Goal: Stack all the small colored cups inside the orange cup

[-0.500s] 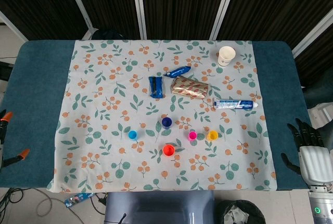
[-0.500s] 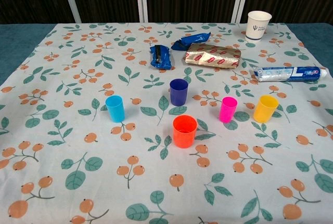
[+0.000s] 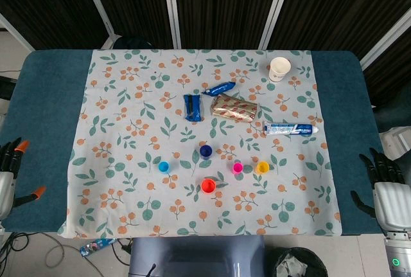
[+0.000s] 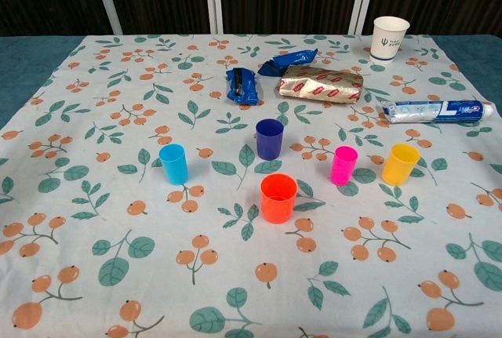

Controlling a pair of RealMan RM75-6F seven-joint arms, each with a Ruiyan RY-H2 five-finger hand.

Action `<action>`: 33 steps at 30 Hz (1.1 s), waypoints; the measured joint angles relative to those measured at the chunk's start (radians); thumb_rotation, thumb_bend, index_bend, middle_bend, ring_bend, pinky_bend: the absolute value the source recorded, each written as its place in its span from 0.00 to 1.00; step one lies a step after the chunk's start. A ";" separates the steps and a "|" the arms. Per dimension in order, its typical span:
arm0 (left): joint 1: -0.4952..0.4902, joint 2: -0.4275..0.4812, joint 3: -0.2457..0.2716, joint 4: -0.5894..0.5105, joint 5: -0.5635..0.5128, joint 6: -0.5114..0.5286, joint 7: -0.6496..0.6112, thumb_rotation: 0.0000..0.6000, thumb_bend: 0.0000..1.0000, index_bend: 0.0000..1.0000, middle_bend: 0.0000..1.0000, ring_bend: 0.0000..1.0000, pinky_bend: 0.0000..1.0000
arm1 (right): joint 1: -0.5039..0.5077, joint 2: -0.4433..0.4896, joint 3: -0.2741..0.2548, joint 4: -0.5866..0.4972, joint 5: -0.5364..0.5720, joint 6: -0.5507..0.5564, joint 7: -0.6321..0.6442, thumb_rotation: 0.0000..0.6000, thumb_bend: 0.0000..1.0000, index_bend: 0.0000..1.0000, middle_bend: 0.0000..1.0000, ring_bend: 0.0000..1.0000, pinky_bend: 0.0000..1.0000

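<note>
Head view: my left hand still at worktop's left edge, right hand shifted slightly; both empty, fingers spread. Orange cup upright mid-cloth (nothing nested yet). Reach starting.

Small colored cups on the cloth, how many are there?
5: light blue cup at left, dark blue cup mid-row, orange cup nearest, pink cup and yellow cup at right. None appear hidden.
</note>
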 measured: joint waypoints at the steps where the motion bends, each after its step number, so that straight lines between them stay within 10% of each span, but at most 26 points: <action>1: -0.001 0.001 0.000 0.000 0.000 -0.003 -0.001 1.00 0.07 0.03 0.00 0.00 0.00 | -0.001 0.001 0.003 0.000 0.006 0.000 0.001 1.00 0.35 0.12 0.04 0.06 0.14; 33: 0.002 -0.006 -0.003 0.026 0.014 0.016 -0.026 1.00 0.07 0.03 0.00 0.00 0.00 | 0.014 -0.002 -0.007 0.002 -0.009 -0.036 0.046 1.00 0.35 0.12 0.04 0.06 0.14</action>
